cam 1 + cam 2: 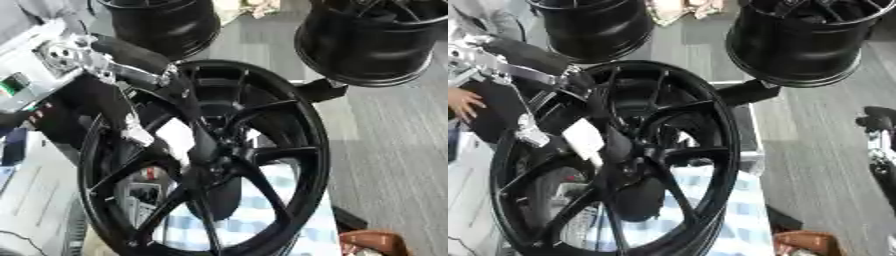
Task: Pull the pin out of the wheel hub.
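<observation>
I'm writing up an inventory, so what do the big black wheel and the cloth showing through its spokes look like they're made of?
The wheel looks like cast metal, probably alloy, with a glossy black painted finish: its spokes and rim catch bright reflections. The cloth appears to be woven fabric in a blue and white check, matte, with no shine.

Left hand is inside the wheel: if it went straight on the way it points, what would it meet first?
Probably the hub. The left hand points down and right across the wheel toward where the spokes join. Black on black, so depth is unclear; a spoke may come first.
</observation>
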